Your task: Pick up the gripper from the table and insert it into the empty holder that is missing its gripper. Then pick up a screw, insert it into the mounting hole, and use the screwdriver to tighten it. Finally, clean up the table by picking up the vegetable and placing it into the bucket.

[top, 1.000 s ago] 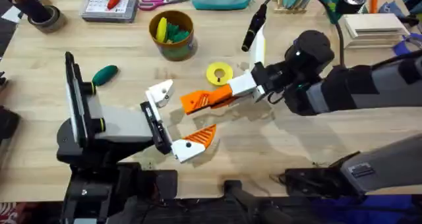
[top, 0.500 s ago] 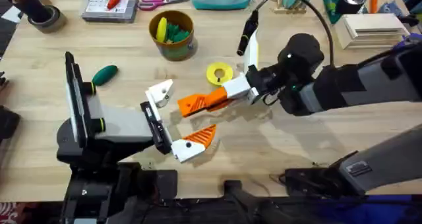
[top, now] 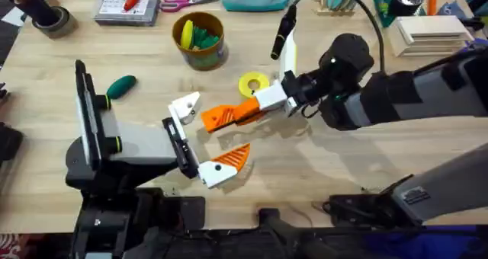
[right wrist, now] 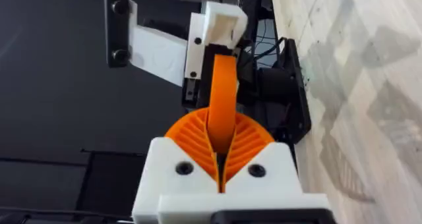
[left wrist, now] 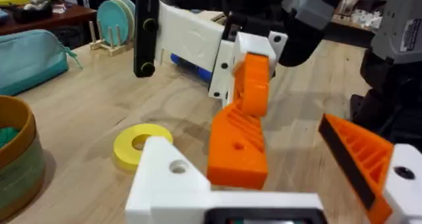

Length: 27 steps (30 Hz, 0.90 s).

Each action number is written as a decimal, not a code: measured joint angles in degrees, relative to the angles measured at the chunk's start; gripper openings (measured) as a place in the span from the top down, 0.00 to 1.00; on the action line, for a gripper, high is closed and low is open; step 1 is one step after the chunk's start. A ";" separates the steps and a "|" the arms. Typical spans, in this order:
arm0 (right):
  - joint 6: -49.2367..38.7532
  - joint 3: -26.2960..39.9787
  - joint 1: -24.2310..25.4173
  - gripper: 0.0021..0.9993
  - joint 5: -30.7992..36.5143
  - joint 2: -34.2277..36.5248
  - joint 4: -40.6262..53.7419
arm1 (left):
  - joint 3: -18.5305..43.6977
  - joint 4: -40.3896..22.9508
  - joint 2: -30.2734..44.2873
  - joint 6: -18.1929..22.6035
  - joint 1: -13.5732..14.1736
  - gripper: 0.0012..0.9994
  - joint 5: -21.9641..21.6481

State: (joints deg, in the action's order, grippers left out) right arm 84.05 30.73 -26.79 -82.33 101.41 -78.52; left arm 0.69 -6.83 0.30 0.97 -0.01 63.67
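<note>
Right gripper (top: 248, 110) clamped on gripper (top: 223, 116), held above table (top: 320, 167), dark end not discernible.
Piece nose just beside holder (top: 185, 107), bare upper finger of left gripper (top: 206, 141); not seated yet, by my reading.
Left jaws spread wide, empty.
Left to do: insertion, screw, tightening, cleanup.
Screwdriver (left wrist: 191, 64) lies on clear case at back left of table, untouched.
Vegetable (top: 120, 84) on table, far side of left arm; bucket (top: 199, 39) beyond holder.
Count: one loose gripper piece, one bare holder, one vegetable, one bucket.
</note>
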 joint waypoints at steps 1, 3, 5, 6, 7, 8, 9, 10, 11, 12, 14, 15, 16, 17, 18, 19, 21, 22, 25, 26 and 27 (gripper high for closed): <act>0.00 0.29 -0.04 0.99 0.01 0.00 0.00 | 0.00 0.00 -0.01 0.00 0.00 0.01 0.01; 0.02 0.91 -0.10 0.99 0.02 0.00 -0.02 | 0.00 0.00 -0.01 0.00 0.00 0.01 0.00; 0.20 1.29 -0.11 0.99 0.03 -0.02 -0.02 | 0.00 0.00 -0.01 0.00 0.00 0.01 -0.01; 0.22 1.37 -0.16 0.99 0.04 0.00 -0.02 | 0.00 0.00 -0.01 0.00 0.00 0.01 0.01; 0.24 1.39 -0.21 0.99 0.05 -0.02 -0.02 | 0.00 0.00 0.00 0.00 0.00 0.01 0.00; 0.39 1.39 -0.22 0.99 0.05 0.00 0.00 | 0.00 0.00 0.01 0.02 0.00 0.01 0.01; 0.40 1.39 -0.29 0.99 0.10 0.00 0.00 | 0.00 0.00 0.00 0.00 0.00 0.01 0.00; 0.42 1.38 -0.35 0.99 0.22 0.00 0.00 | 0.00 0.00 -0.01 0.00 0.00 0.01 0.01; 0.46 1.39 -0.42 0.99 0.34 0.00 0.00 | 0.00 0.00 -0.01 0.00 0.00 0.01 0.01; 0.62 1.39 -0.46 0.99 0.48 0.00 0.02 | 0.00 0.00 -0.01 0.00 0.00 0.01 0.01; 0.76 1.39 -0.59 0.99 0.69 0.00 0.07 | 0.00 0.00 -0.01 0.00 0.00 0.01 -0.01; 0.85 1.39 -0.68 0.99 0.79 -0.02 0.09 | 0.00 0.00 0.01 0.00 0.00 0.01 0.00; 0.98 1.39 -0.79 0.99 1.04 0.00 0.13 | 0.00 0.00 -0.01 0.00 0.00 0.01 -0.01; 1.07 1.39 -0.89 0.99 1.27 0.00 0.15 | 0.00 0.00 0.01 0.00 0.00 0.01 0.01; 1.16 1.39 -0.99 0.99 1.55 0.00 0.17 | 0.00 0.00 -0.01 0.00 0.00 0.01 0.00; 1.22 1.39 -1.10 0.99 1.76 0.00 0.15 | 0.00 0.00 0.00 0.00 0.00 0.01 0.00; 1.25 1.39 -1.18 0.99 2.05 0.00 0.17 | 0.00 0.00 -0.01 0.00 0.00 0.01 0.01; 1.26 1.39 -1.18 0.99 2.18 0.00 0.17 | 0.00 0.00 0.00 0.00 0.00 0.01 0.01; 1.27 1.39 -1.22 0.99 2.64 0.00 0.17 | 0.00 0.00 -0.01 0.00 0.00 0.01 0.00; 1.27 1.39 -1.23 0.99 2.76 0.00 0.17 | 0.00 0.00 -0.01 0.00 0.00 0.01 0.00; 1.27 1.39 -1.25 0.99 2.87 0.00 0.17 | 0.00 0.00 -0.01 0.02 0.00 0.01 -0.01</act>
State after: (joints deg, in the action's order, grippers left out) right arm 85.32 32.12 -28.03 -79.46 101.41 -78.35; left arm 0.69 -6.83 0.30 0.99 -0.01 63.66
